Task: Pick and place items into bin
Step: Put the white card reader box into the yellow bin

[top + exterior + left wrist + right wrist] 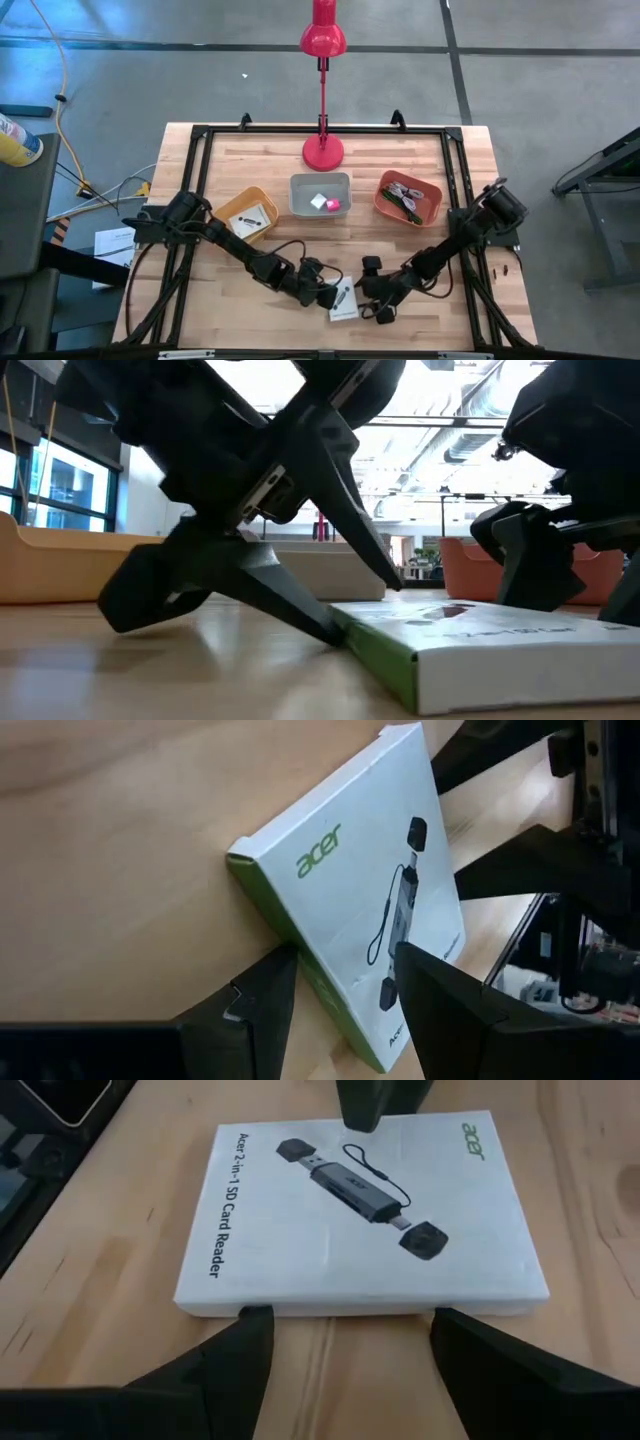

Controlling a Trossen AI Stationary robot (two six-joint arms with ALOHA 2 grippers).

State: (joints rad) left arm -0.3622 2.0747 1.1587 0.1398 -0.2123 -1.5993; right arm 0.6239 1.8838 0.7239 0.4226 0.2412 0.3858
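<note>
A flat white card-reader box with black print and a green side (343, 300) lies on the table near its near edge, between both grippers. My left gripper (340, 1010) is open and straddles the box's green side (300, 960), with one finger over the printed top. My right gripper (350, 1330) is open too, its fingertips standing at the opposite edge of the box (350, 1302). A pink cube (334, 205) and a white cube (318, 200) lie in the grey bin (320, 182). My left gripper slants down from the table's left. One fingertip (333, 626) meets the upper edge of the box's green side (385, 655), and the other finger (440, 1010) reaches over the top face. The box lies flat on the table. My right gripper has both fingertips (255, 1325) at the box's facing edge; whether they touch it I cannot tell.
A yellow tray (262, 200) with a white card stands left of the grey bin. An orange tray (425, 190) with a green stick and silvery bits is on its right. A red lamp (323, 150) stands behind the bins. Bare wood lies between the bins and the grippers.
</note>
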